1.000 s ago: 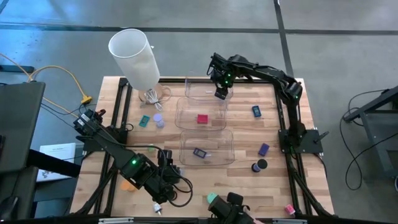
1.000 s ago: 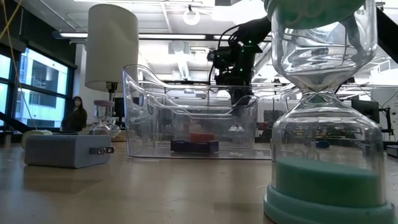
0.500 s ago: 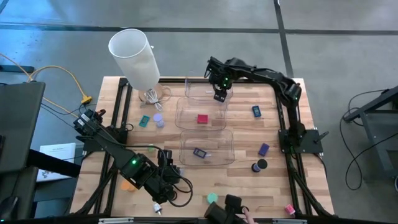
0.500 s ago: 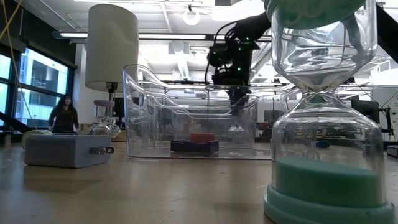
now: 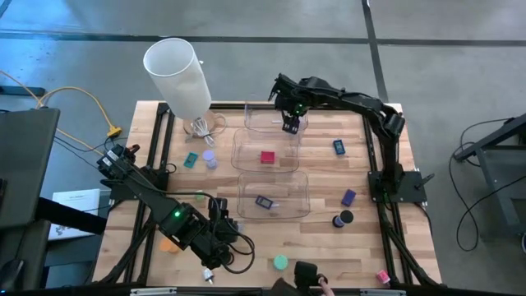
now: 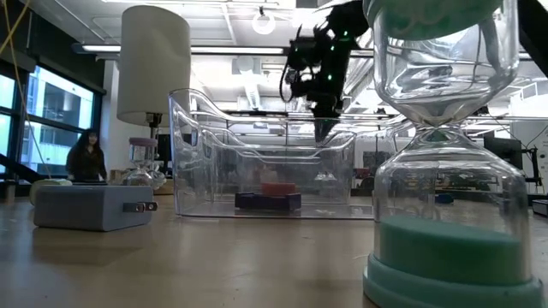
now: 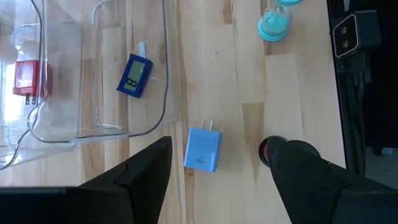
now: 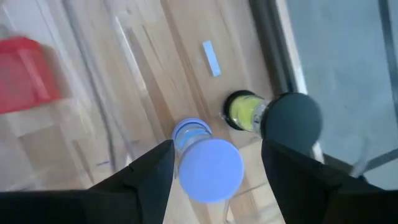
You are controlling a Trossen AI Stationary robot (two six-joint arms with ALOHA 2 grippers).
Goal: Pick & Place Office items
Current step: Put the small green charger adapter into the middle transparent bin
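Note:
My right gripper [image 5: 289, 125] hangs open over the far clear bin [image 5: 261, 120]; it also shows in the low view [image 6: 324, 127]. In the right wrist view [image 8: 217, 149], a lavender hourglass-shaped piece [image 8: 208, 167] lies below, between the fingers, which stand apart from it. A yellow-and-black piece [image 8: 249, 115] lies beside it. My left gripper [image 5: 220, 234] is open at the near left. Its wrist view shows, far below and between the fingers, a blue charger block [image 7: 202, 149] that lies flat on the table. A red block [image 5: 267, 156] lies in the middle bin, and a blue timer [image 5: 263, 201] in the near bin.
Loose pieces lie on the wood: a blue block [image 5: 339, 147], a purple block [image 5: 348, 197], a black disc [image 5: 343, 219], a teal block [image 5: 191, 159], a lavender disc [image 5: 209, 156], a teal-ended hourglass [image 5: 281, 263]. The tall white cylinder [image 5: 177, 76] stands far left. A hand [image 5: 319, 284] shows at the near edge.
My right gripper has risen from inside the far bin to above its rim, shifting slightly toward the table's left. My left arm has kept still.

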